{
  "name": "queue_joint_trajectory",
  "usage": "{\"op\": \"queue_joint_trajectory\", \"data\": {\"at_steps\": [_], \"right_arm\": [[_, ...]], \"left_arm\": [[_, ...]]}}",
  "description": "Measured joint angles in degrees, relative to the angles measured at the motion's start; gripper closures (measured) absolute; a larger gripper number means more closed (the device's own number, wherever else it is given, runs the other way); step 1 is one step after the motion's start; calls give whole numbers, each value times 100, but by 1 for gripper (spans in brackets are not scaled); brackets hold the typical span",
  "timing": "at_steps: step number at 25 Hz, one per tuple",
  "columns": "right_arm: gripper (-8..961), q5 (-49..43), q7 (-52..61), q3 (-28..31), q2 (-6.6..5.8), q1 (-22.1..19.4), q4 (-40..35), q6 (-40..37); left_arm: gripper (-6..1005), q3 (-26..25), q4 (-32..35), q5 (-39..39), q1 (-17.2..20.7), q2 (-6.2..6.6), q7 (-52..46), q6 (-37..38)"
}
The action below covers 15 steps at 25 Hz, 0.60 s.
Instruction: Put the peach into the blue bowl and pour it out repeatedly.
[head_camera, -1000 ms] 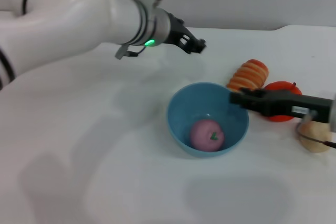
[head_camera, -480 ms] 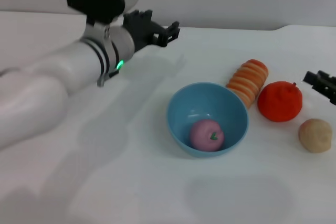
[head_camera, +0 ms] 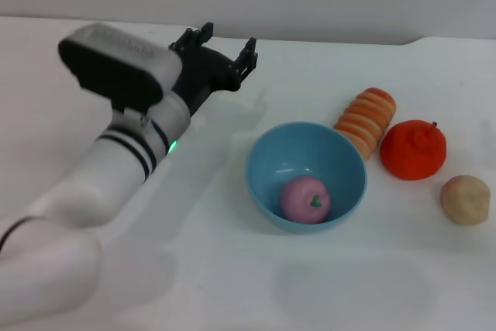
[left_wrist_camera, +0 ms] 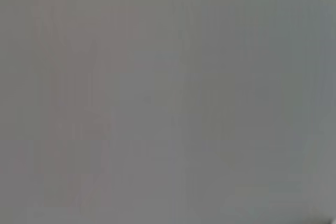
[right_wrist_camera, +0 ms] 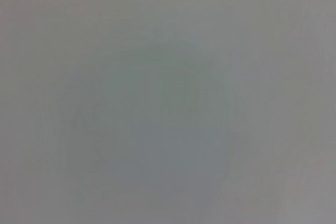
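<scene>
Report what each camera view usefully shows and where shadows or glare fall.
Head view: clear; the peach sits in the blue bowl, a pale glare patch on the bowl's inner wall; the left pincer is raised, open and empty, its arm casting soft shadows on the table. Left wrist view: featureless grey, nothing recognisable. Right wrist view: the same grey haze; right pincer unseen.

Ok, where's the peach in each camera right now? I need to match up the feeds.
Head view: the peach lies inside the blue bowl, toward the bowl's near side, green leaf facing up.
Left wrist view: not in it; only a blank grey field.
Right wrist view: not in it; the same blank grey.
Shared landmark: none. The bowl shows only in the head view, so the wrist feeds cannot be matched to it now.
</scene>
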Motion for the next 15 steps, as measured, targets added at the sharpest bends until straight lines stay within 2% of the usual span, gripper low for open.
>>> {"op": "queue_joint_trajectory", "data": {"at_steps": [4, 5, 7, 9, 14, 15], "right_arm": [[362, 911, -745, 6, 15, 72, 543, -24], [361, 1007, -834, 9, 14, 85, 611, -8], [359, 1108, -940, 11, 17, 99, 692, 7], [357, 1200, -1202, 15, 24, 110, 794, 28], [353, 1275, -1816, 137, 47, 109, 939, 33], [352, 1282, -1896, 206, 48, 114, 989, 33]], "left_arm": [[318, 427, -313, -69, 29, -11, -263, -869], [318, 660, -482, -187, 16, -19, -295, -1316], [319, 787, -581, -256, -1, -28, -295, -1529], [320, 1147, -853, -563, -125, -39, -301, -2008], [322, 1340, -952, -834, -191, -41, -303, -2114], [323, 1364, -1026, -1105, -222, -46, -303, -2084]]}}
